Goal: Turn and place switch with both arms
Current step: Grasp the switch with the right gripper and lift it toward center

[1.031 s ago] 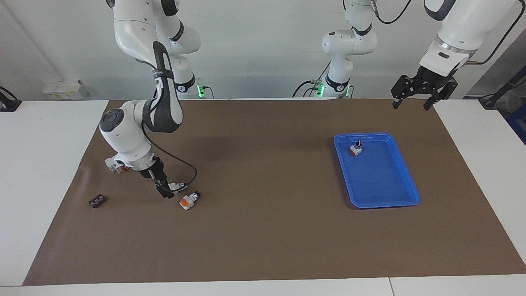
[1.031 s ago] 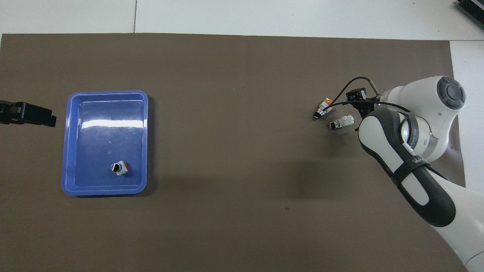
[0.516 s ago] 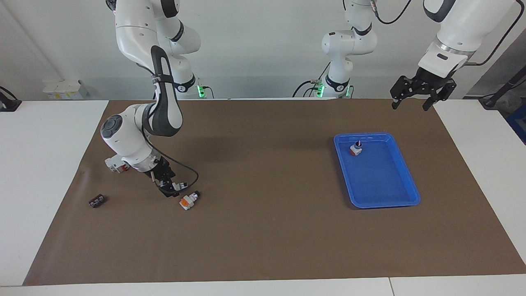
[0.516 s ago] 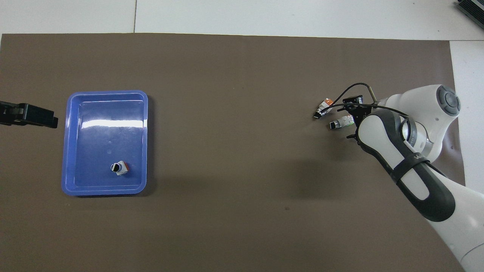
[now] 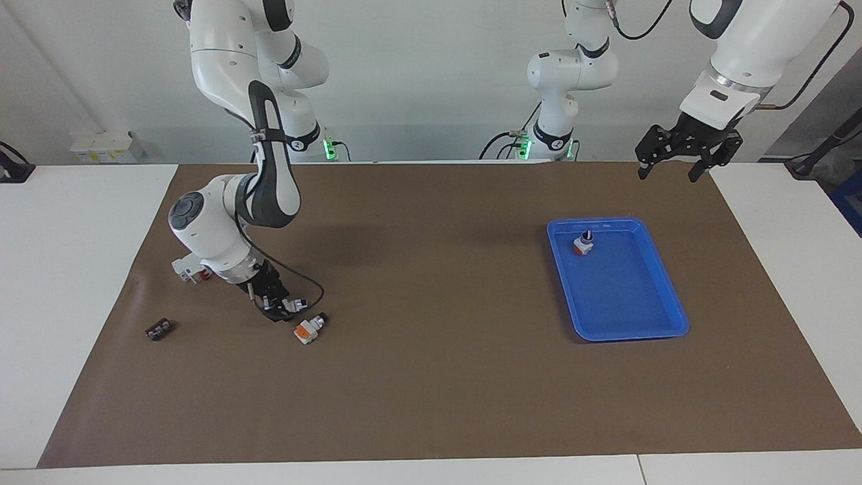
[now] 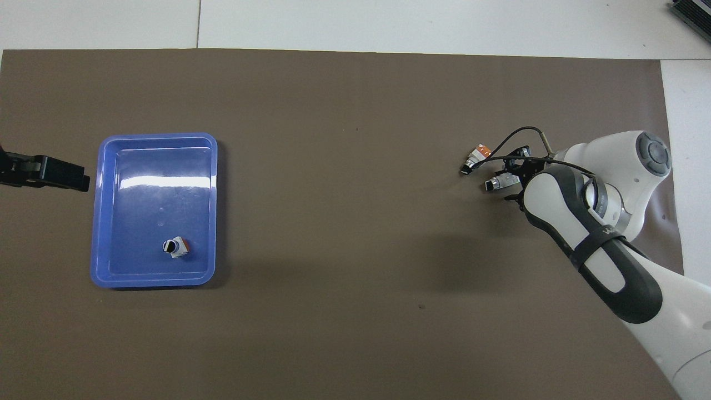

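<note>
- The right hand is low over the brown mat at the right arm's end of the desk. It is down on a switch that lies on its side on the mat, with its black knob pointing toward the left arm's end. Whether the fingers are closed on this switch cannot be told from either view.
- A 2nd switch, with an orange end, lies on the mat just beside the first and farther from the robots. It is apart from the hand.
- A white block with a red patch lies on the mat nearer to the robots than the right hand, partly hidden by the arm.
- A small flat black piece lies near the mat's edge at the right arm's end.
- A blue tray rests at the left arm's end of the mat. A 3rd switch stands upright in it, knob up, in the corner nearest the robots.
- The left hand waits raised above the mat's corner, near the tray, with its fingers spread wide and holding nothing.
</note>
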### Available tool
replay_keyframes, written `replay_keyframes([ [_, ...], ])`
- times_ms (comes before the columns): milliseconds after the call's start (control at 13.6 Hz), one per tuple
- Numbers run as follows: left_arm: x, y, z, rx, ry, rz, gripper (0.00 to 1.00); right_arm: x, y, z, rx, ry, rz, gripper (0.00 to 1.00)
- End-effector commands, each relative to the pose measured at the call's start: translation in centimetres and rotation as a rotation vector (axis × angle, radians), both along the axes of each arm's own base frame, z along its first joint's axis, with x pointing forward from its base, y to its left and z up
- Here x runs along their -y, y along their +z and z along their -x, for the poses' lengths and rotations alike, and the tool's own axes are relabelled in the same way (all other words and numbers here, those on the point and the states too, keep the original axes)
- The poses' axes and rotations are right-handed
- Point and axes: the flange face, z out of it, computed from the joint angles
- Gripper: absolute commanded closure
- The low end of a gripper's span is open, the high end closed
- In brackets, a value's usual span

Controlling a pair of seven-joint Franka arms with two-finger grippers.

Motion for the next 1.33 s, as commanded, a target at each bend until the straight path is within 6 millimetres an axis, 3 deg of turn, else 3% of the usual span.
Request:
replay_keyframes([
  [0,0.5,0.1,0.8,0.008,-0.001,0.009,0.0,0.2,1.2,-0.3,0.0,0.046,-0.049,1.0],
  [221,0.6,-0.1,1.0,-0.003,-0.001,0.009,0.0,-0.9,5.8,-1.6,-0.061,0.026,-0.253,1.0],
  [516,1.4,0.0,1.1,-0.016,0.015,0.099,0.01,-4.5,11.5,-0.4,-0.115,-0.083,-0.484,1.0],
  [884,3.4,-0.6,2.4,-0.075,0.071,0.339,0.19,-15.4,16.8,0.9,-0.194,-0.164,-0.704,1.0],
  [1105,6.3,-1.3,3.2,-0.097,0.023,0.371,0.19,-20.3,19.4,2.3,-0.233,-0.166,-0.814,1.0],
  [1178,7.1,-1.3,3.3,-0.092,0.0,0.42,0.32,-21.9,20.1,3.0,-0.245,-0.15,-0.838,1.0],
  [1252,8.2,-1.2,3.8,-0.1,-0.017,0.464,0.36,-23.1,20.4,3.4,-0.244,-0.166,-0.859,1.0],
])
